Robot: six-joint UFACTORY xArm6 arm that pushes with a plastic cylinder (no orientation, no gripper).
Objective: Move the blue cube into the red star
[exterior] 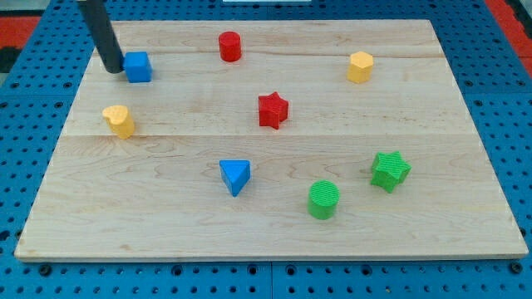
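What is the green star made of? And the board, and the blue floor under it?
The green star looks like matte plastic; its fine ridged lines hint at 3D printing. The board looks like pale, smooth wood, since grain and plank seams show. The blue floor has regular rows of holes; it could be painted metal or plastic, I cannot tell which.

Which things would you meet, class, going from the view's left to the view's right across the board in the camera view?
My tip → yellow block → blue cube → red cylinder → blue triangle → red star → green cylinder → yellow hexagonal block → green star.
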